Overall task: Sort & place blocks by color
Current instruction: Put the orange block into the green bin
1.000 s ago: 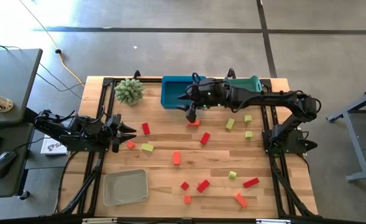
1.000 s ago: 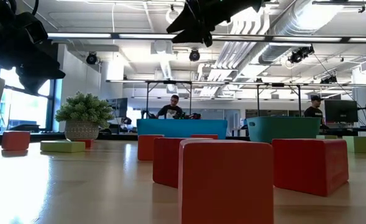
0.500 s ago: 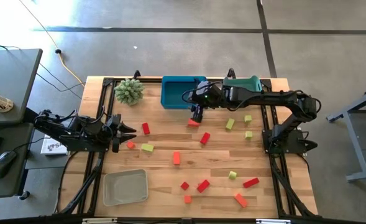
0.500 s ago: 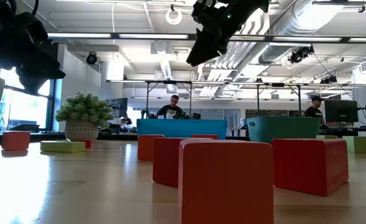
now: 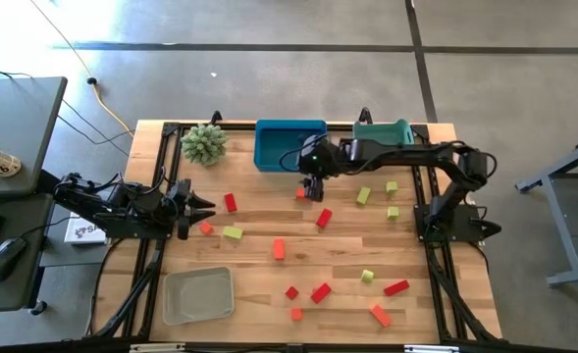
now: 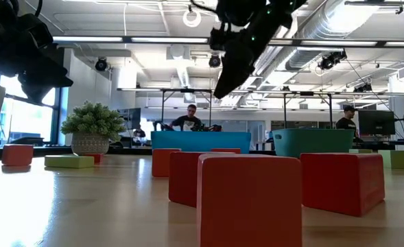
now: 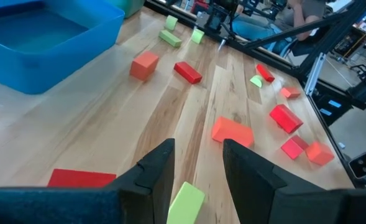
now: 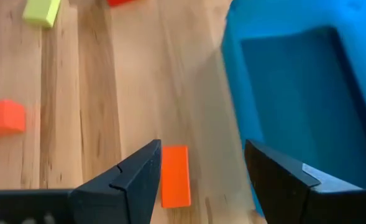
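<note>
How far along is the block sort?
Done: nothing visible; the blue tray and grey tray hold no blocks. In hand: the right gripper hangs open over an orange block beside the blue tray, not yet gripping. The left gripper waits at the table's left. Left: all blocks, scattered across the table.

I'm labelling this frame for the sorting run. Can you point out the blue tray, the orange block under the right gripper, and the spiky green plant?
blue tray [image 5: 274,157]: high view, bare floor of the tray.
orange block [image 8: 174,176]: right wrist view, middle of its top face.
spiky green plant [image 5: 204,143]: high view, middle of the foliage.
</note>
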